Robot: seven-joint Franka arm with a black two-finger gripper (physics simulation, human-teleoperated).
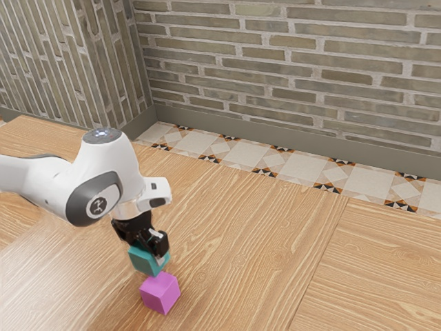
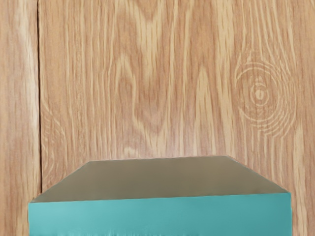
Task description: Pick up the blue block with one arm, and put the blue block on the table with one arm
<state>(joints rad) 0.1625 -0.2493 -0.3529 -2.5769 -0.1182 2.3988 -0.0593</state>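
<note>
The pincer point(image 1: 151, 251) was clamped on the blue block point(image 1: 146, 261), likely to steady it for setting onto the counter point(image 1: 248, 255).

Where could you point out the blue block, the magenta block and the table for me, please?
Blue block point(image 2: 160, 217): wrist view, on its blue-green side face.
Magenta block point(image 1: 160, 293): exterior view, at the middle of its visible body.
Table point(image 1: 241, 255): exterior view, on its bare wooden top.
</note>
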